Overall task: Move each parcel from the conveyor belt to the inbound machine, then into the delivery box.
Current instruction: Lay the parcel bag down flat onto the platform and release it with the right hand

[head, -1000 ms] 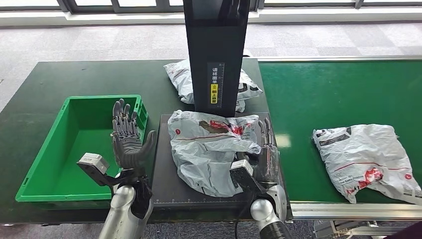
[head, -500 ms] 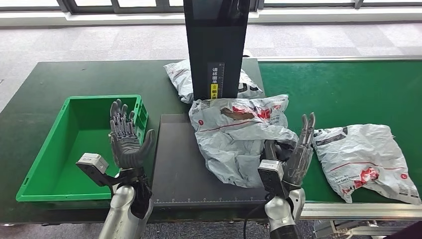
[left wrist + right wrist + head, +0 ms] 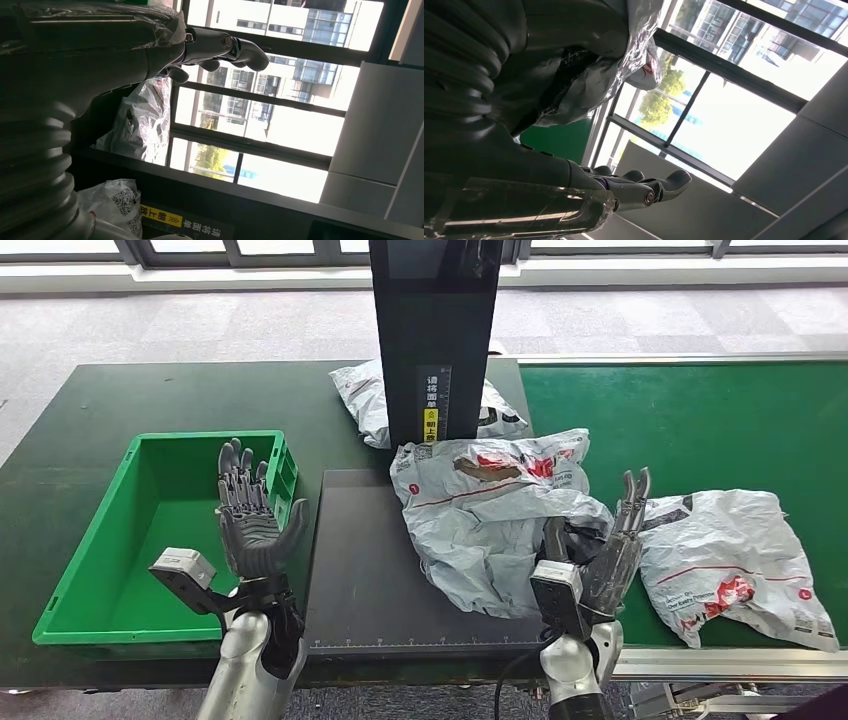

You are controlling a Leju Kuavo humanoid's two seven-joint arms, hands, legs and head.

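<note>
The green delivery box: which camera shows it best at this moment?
The head view. It shows the whole green delivery box on the dark table, beside the black inbound platform, with the left hand raised over its near right corner. Neither wrist view shows the box; both look up toward windows.

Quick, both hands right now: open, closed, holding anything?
Left hand: open, fingers spread, holding nothing, raised beside the green bin.
Right hand: holding the grey parcel at its edge, fingers extended.
</note>
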